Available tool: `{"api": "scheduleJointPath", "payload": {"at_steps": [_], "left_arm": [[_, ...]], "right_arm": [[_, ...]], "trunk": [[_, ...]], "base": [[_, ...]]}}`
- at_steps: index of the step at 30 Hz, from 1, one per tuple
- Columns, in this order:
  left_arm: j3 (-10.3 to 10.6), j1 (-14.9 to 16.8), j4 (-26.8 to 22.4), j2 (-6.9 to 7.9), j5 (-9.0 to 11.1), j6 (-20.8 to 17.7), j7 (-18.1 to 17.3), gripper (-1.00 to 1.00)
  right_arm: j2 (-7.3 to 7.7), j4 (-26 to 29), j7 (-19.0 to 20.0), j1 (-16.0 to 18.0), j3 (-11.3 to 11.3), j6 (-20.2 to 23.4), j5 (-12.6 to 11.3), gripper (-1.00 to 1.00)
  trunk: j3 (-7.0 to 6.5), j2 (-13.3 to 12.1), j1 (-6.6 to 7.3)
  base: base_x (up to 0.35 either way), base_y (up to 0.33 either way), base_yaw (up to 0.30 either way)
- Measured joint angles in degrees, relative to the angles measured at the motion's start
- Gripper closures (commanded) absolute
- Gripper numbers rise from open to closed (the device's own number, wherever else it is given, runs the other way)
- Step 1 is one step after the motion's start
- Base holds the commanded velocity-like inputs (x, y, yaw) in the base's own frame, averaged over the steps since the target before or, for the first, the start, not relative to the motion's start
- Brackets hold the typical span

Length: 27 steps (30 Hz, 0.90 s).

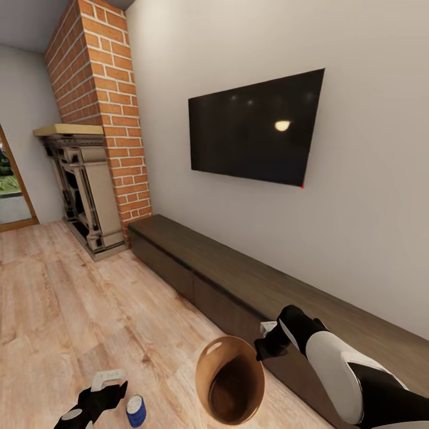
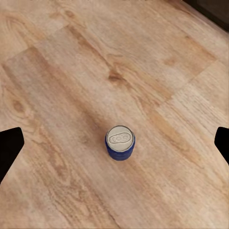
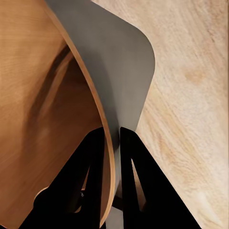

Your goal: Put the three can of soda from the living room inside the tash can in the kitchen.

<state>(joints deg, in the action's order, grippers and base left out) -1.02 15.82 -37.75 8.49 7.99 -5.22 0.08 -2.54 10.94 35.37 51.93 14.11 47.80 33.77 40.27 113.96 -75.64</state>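
One brown bin (image 1: 230, 381) pinched in right gripper (image 3: 112, 138); one blue can (image 2: 120, 142) under spread left gripper (image 2: 114, 143).

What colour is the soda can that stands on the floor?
Dark blue, with a silver-grey top. The soda can shows best in the left wrist view.

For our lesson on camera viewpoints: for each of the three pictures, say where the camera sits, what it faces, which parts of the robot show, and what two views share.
Head view: from the robot's head, facing forward and down at the TV wall; the left gripper and right gripper show.
Left wrist view: near the left gripper, facing down at the upright blue can on the wood floor; dark fingertips show.
Right wrist view: near the right gripper, its fingers clamping the bin rim.
Shared: head and left wrist views show the can; head and right wrist views show the bin.
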Motion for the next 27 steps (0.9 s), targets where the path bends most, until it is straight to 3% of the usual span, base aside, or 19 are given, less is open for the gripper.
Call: {"api": "scheduleJointPath", "payload": {"at_steps": [10, 15, 21, 25, 27], "left_arm": [[-0.16, 0.0, -0.03, -0.05, 0.01, -0.4, 0.06, -1.0], [-0.04, 0.29, -0.4, 0.07, 0.0, -1.13, 0.1, -1.0], [0.04, 4.58, -0.43, 0.02, -0.23, -4.17, 0.15, -1.0], [-0.02, 5.46, -0.35, -0.06, -0.36, -2.49, 0.29, -1.0], [0.0, 5.67, -0.33, -0.15, -0.5, 1.2, 0.52, -1.0]], "right_arm": [[-0.07, -0.03, 0.01, -0.01, -0.01, 0.05, -0.03, 1.0], [-0.29, -0.03, 0.0, -0.02, -0.14, 0.0, 0.19, 1.0], [-0.63, -0.03, 0.01, -0.01, -0.07, 0.07, -0.1, 1.0], [-0.63, 0.03, 0.09, -0.01, -0.17, 0.01, 0.12, 1.0], [-0.67, 0.05, 0.1, -0.01, -0.21, -0.01, 0.2, 1.0]], "trunk": [[0.0, 0.0, 0.0], [0.9, 1.99, -1.09], [1.97, 4.39, -2.41], [2.69, 6.0, -3.29], [3.05, 6.8, -3.73]], "base": [[0.026, 0.001, 0.0], [0.002, 0.0, 0.0], [0.0, 0.0, 0.0], [0.0, 0.0, 0.0], [0.0, 0.0, 0.0]]}}
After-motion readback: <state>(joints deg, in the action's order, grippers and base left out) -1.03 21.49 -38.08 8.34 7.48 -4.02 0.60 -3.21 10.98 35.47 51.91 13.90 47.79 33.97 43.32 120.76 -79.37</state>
